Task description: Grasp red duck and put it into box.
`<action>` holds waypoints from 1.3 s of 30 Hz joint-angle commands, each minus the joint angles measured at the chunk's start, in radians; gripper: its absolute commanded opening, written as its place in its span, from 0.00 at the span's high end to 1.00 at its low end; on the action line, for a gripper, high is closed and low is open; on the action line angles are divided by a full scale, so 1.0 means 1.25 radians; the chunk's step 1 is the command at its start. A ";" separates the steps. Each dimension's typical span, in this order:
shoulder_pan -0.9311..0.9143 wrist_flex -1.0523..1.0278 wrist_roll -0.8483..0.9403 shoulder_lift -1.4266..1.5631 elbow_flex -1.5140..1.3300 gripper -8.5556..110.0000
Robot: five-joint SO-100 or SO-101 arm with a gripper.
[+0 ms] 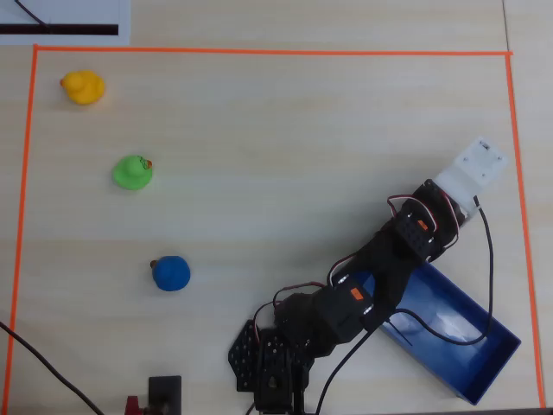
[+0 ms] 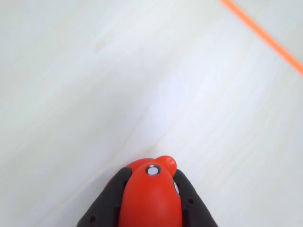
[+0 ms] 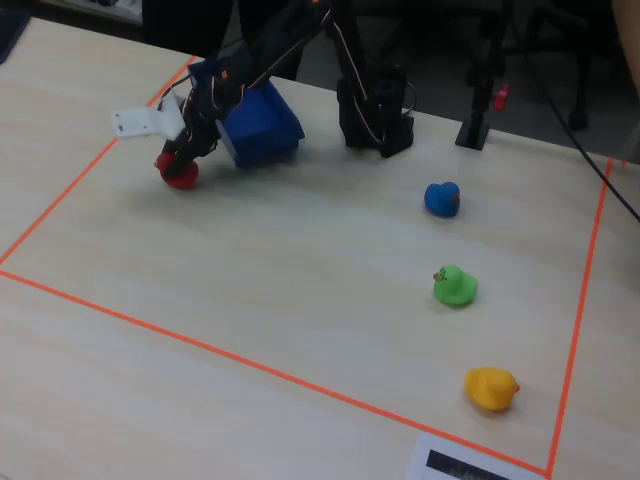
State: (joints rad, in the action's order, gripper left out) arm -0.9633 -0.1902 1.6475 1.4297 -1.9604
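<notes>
Gripping the red duck (image 2: 150, 198) between both fingers of the tool (image 2: 150, 182), low over the counter (image 3: 300, 290) near its taped edge, just beside the box (image 3: 262, 125). Grasp apparently done; carrying over and dropping into the box left.
</notes>
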 commanded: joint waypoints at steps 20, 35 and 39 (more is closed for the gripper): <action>-0.272 -0.518 -0.053 0.508 0.101 0.93; -0.423 -0.742 0.058 0.616 0.000 0.93; -0.438 -0.768 0.113 0.628 -0.045 0.93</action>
State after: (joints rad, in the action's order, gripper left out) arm -1.4895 -1.1443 1.7426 2.1767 -1.9988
